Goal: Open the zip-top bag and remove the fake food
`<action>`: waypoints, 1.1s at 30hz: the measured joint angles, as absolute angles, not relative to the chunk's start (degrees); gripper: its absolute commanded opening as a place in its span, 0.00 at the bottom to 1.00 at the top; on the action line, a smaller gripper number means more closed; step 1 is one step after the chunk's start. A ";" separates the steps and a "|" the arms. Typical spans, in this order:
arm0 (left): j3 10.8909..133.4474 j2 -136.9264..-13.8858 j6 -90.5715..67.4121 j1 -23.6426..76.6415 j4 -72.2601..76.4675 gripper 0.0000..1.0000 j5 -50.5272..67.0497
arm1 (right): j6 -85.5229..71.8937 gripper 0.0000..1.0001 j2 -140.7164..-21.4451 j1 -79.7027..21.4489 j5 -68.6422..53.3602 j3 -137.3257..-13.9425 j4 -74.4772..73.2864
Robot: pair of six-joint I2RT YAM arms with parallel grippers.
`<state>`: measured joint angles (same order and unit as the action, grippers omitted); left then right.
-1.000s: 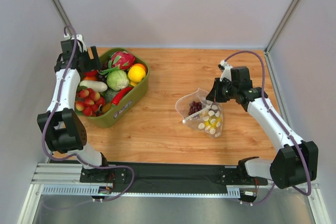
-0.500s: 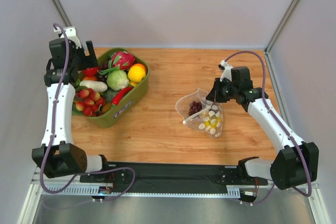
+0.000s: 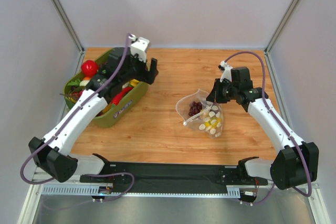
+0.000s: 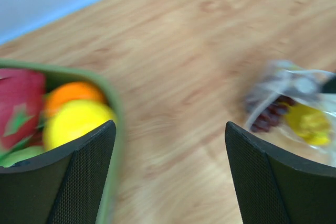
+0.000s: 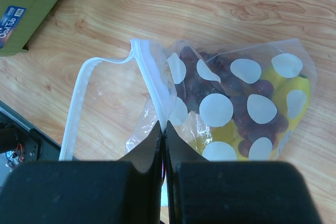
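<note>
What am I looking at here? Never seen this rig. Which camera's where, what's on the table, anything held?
Two robot arms bolted at the near edge of a wooden table. One picture looks down from above and behind them; the other two come from a camera on each wrist, so the dark shapes at the bottom are that arm's own fingers. The left gripper is open and empty, over the rim of a green bin of toy fruit. The right gripper is shut on the edge of a dotted clear bag holding purple grapes and yellow pieces.
</note>
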<state>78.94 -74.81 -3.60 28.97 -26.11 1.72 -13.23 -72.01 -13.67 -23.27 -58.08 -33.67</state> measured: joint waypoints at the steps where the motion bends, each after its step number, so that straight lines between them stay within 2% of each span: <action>1: 78.19 -75.50 -4.27 31.83 -24.97 0.86 2.46 | -13.23 0.00 -71.99 -13.67 -23.18 -58.11 -33.78; 6: 75.79 -81.34 -7.81 42.50 -19.20 0.82 5.56 | -13.23 0.00 -71.44 -13.67 -22.48 -58.28 -34.79; 10: 75.24 -87.61 -11.11 47.75 -14.70 0.81 9.80 | -13.21 0.00 -69.76 -13.67 -20.84 -58.57 -36.34; 18: 73.76 -93.65 -14.33 50.70 -8.25 0.81 15.11 | -13.26 0.00 -66.81 -13.67 -18.33 -58.59 -38.00; 27: 70.87 -98.41 -15.68 51.37 1.37 0.74 21.50 | -13.32 0.00 -64.90 -13.65 -17.37 -58.59 -39.24; 33: 70.19 -102.00 -16.01 53.08 5.74 0.78 22.85 | -13.39 0.00 -64.82 -13.61 -17.34 -58.59 -39.29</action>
<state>70.19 -102.00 -16.01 53.08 5.74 22.85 -13.39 -64.82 -13.61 -17.34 -58.59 -39.29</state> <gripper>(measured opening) 0.761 0.004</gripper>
